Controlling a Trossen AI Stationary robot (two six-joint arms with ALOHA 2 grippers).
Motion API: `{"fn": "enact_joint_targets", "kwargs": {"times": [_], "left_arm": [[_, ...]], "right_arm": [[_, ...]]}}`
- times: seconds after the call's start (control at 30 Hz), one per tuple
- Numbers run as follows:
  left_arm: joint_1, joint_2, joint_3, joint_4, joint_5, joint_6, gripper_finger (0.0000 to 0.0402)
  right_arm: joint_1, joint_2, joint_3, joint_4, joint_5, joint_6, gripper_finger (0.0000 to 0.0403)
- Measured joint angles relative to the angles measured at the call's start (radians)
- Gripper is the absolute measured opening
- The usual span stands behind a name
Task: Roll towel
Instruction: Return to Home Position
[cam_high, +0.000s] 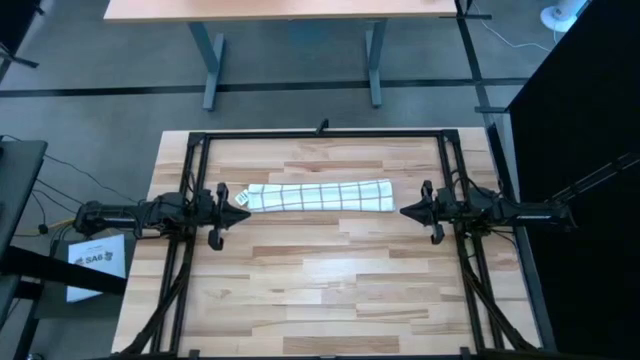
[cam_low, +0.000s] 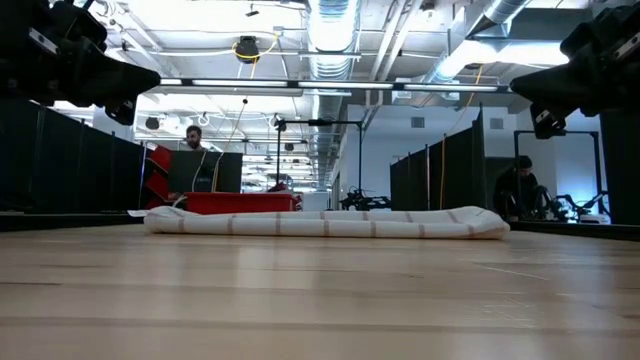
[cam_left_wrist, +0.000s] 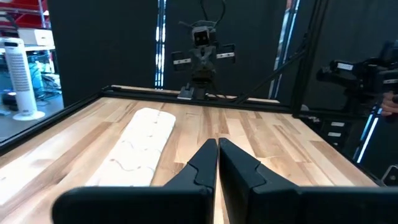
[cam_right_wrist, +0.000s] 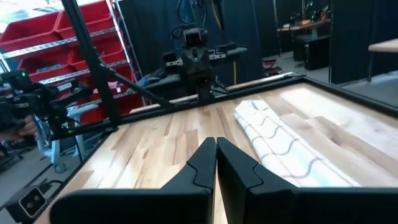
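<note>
The towel (cam_high: 318, 196) is a long white roll with a dark grid check, lying on the wooden table's far half, its length running left to right. It also shows in the low view (cam_low: 325, 222), the left wrist view (cam_left_wrist: 142, 144) and the right wrist view (cam_right_wrist: 283, 145). A small white tag (cam_high: 240, 199) sticks out at its left end. My left gripper (cam_high: 244, 213) is shut and empty, raised just near of the roll's left end. My right gripper (cam_high: 403, 210) is shut and empty, raised off the roll's right end.
A black frame (cam_high: 320, 133) runs along the table's far edge and down both sides. The table's near half (cam_high: 320, 300) is bare wood. A paper sheet (cam_high: 95, 262) lies off the table's left. People show in the room behind in the low view.
</note>
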Motion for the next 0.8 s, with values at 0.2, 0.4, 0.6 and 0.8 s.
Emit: {"fn": "enact_joint_targets", "kwargs": {"times": [0.2, 0.4, 0.6, 0.8], "left_arm": [[0.053, 0.042, 0.0, -0.001, 0.008, 0.002, 0.0], [0.073, 0.063, 0.0, -0.005, 0.031, -0.002, 0.0], [0.072, 0.039, 0.0, -0.008, 0.055, -0.014, 0.0], [0.065, -0.005, 0.0, -0.006, 0.091, -0.009, 0.0]], "right_arm": [[-0.008, 0.001, 0.0, -0.002, 0.0, -0.01, 0.0], [-0.007, 0.001, 0.0, -0.003, 0.0, -0.016, 0.0], [-0.006, 0.001, 0.0, -0.003, 0.0, -0.02, 0.0], [-0.006, 0.001, 0.0, -0.004, 0.0, -0.019, 0.0]]}}
